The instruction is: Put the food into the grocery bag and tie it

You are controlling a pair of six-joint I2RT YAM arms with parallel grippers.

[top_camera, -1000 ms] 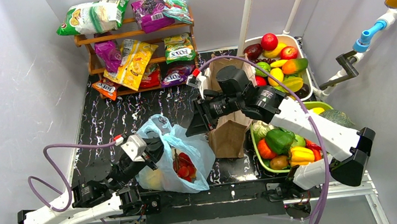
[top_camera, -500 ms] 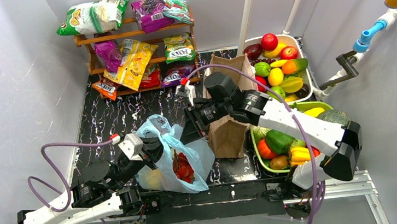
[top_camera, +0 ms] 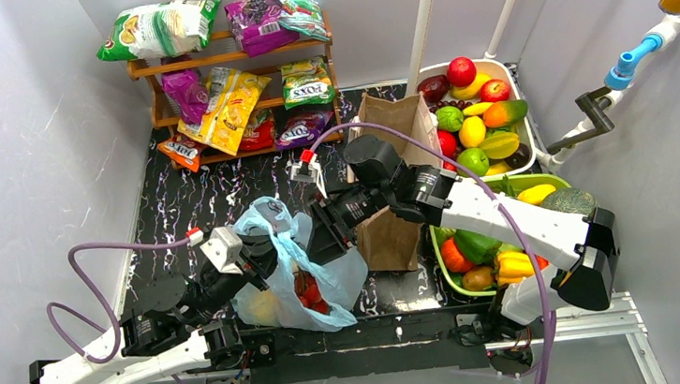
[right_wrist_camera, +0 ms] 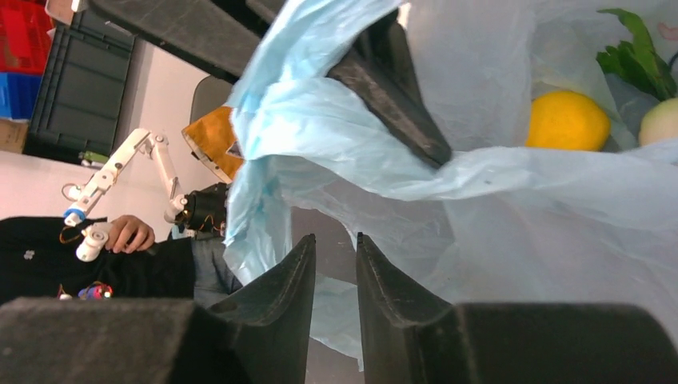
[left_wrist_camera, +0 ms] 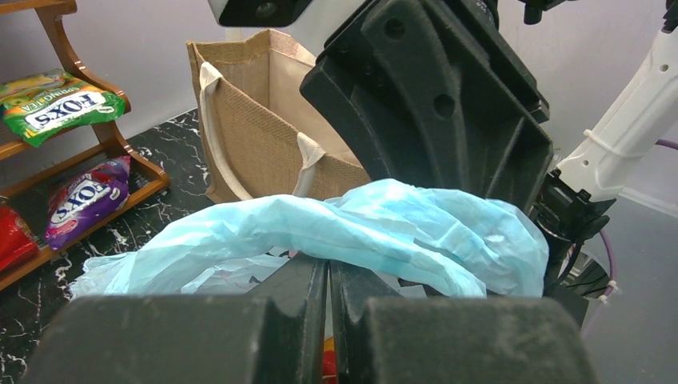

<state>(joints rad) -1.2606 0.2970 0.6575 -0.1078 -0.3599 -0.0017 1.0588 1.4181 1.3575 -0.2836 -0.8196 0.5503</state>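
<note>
On a black table (top_camera: 188, 216), a light-blue plastic bag (top_camera: 344, 272) is set near the front edge, with red and yellow food (top_camera: 309, 290) inside. Its handle (left_wrist_camera: 360, 232) is pinched by the closed left gripper (left_wrist_camera: 329, 268); the right gripper (right_wrist_camera: 336, 248) is narrowly parted at its rim.

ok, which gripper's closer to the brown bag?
Right. The right gripper hangs close beside the brown bag, over the edge of the grocery bag that faces it. The left gripper grips the opposite side, with the grocery bag between it and the brown bag.
</note>
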